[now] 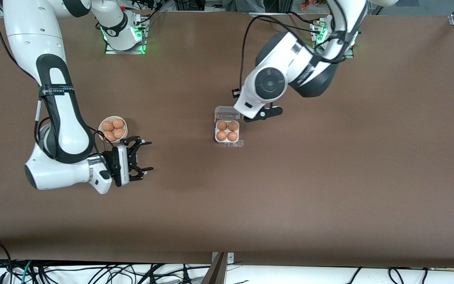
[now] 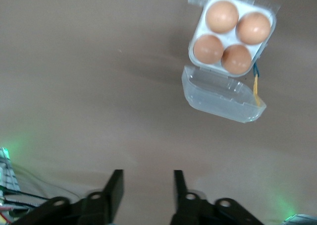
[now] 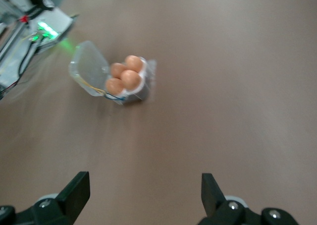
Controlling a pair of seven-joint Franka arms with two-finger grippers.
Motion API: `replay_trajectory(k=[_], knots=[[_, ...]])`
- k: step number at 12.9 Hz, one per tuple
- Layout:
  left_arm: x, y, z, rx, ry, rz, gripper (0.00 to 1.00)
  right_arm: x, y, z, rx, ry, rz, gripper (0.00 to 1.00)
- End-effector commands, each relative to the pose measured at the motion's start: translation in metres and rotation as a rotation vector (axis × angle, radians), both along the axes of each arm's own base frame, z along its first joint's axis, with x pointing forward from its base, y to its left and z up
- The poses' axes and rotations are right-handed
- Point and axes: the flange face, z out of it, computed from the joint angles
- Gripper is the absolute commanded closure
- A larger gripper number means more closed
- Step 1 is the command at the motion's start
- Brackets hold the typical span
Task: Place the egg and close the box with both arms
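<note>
Box full, lid open

Box [image 1: 227,131] sits mid-desk [image 1: 329,189], four eggs [image 1: 222,126] filling its cells, clear lid [image 1: 227,113] hinged back. Left end effector [image 2: 147,190] hangs over bare desk just beside the lid, fingers partly apart, empty. Right end effector [image 1: 142,156] moves wide open, empty, near a bowl [image 1: 113,128] with four eggs.
</note>
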Motion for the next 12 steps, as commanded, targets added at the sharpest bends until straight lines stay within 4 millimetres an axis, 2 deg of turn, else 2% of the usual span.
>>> replay_trajectory(k=[1, 2, 4, 7, 8, 12], knots=[[-0.007, -0.023, -0.026, 0.034, 0.042, 0.023, 0.82, -0.010, -0.018, 0.062, -0.186, 0.053, -0.132, 0.00], [-0.011, -0.027, -0.034, 0.058, 0.053, 0.040, 0.88, -0.023, -0.029, 0.085, -0.290, 0.076, -0.202, 0.00], [-0.023, -0.039, -0.045, 0.076, 0.066, 0.023, 0.91, -0.045, -0.046, 0.129, -0.494, 0.100, -0.377, 0.00], [-0.022, -0.054, -0.061, 0.059, 0.071, -0.007, 0.92, -0.073, -0.065, 0.181, -0.693, 0.131, -0.657, 0.00], [-0.028, -0.067, -0.071, 0.042, 0.073, -0.014, 0.93, -0.081, -0.073, 0.199, -0.736, 0.133, -0.757, 0.00], [-0.023, -0.080, -0.100, 0.017, 0.023, 0.008, 0.90, -0.105, -0.088, 0.244, -0.839, 0.201, -1.145, 0.00]])
